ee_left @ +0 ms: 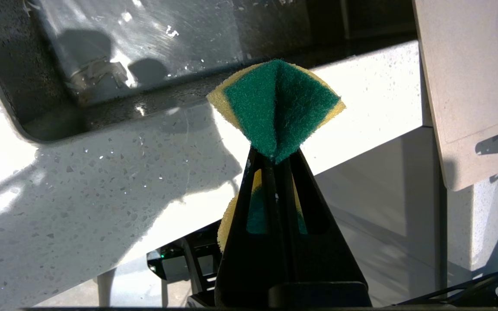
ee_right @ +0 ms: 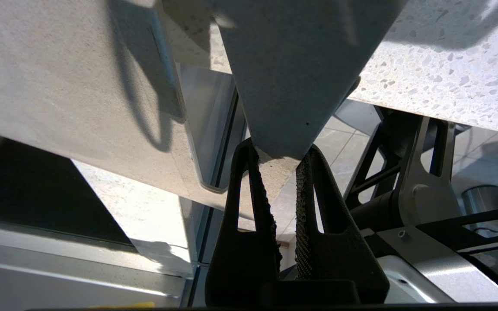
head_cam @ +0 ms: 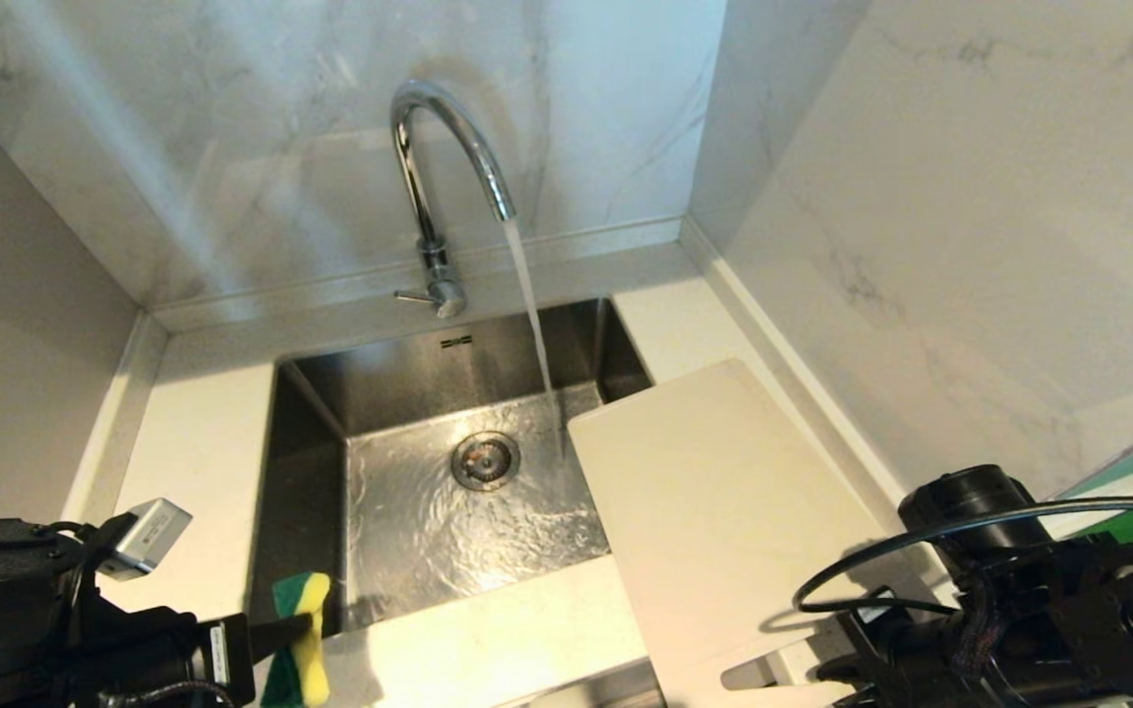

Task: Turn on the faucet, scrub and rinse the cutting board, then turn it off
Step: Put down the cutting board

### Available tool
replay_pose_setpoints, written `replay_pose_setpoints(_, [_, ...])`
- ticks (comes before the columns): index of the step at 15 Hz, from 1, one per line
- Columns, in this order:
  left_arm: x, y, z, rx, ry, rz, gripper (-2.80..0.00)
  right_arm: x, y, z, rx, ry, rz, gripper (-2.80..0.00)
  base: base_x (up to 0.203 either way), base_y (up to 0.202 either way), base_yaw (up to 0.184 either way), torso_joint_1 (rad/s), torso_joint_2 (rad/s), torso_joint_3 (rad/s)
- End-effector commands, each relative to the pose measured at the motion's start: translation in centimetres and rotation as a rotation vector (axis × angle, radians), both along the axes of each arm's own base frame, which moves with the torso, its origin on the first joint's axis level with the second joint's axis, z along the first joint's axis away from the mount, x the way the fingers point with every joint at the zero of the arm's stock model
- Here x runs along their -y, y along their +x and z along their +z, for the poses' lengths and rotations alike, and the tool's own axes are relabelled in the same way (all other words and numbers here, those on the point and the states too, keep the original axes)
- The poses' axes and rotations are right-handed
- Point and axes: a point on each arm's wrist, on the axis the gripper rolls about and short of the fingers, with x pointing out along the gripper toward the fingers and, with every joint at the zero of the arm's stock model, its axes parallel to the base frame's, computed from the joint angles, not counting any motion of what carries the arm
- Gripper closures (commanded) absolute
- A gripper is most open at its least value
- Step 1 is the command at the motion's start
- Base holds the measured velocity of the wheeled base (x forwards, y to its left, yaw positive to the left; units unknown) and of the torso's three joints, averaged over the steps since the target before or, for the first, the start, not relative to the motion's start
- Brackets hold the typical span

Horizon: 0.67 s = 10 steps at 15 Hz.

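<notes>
cutting board (head_cam: 724, 511) overhanging sink (head_cam: 311, 472) edge

My left pincer (ee_left: 276, 157) is black, pinching a green-and-yellow sponge (ee_left: 277, 106). The cutting board (head_cam: 724, 492) is off-white, the surface (ee_left: 102, 181) white with grey speckles, the faucet (head_cam: 434, 177) shiny chrome, the sink (head_cam: 409, 393) steel grey, the walls (head_cam: 921, 197) grey-veined white marble.
</notes>
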Motion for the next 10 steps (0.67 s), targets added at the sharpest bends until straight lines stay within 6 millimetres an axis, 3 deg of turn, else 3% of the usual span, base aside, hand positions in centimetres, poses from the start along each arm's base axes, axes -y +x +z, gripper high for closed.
replay_pose_setpoints(1, [0.1,0.0,0.0,-0.001,-0.002,0.0,0.0,0.0,0.2,-0.7,-0.035,0.007,-0.003,0.0,0.0,0.0,0.0,0.0,0.0,0.0])
replay_pose_setpoints(10, [0.1,0.0,0.0,0.0,-0.003,-0.002,0.0,0.3,0.6,-2.5,-0.114,0.02,0.02,0.0,0.0,0.0,0.0,0.0,0.0,0.0])
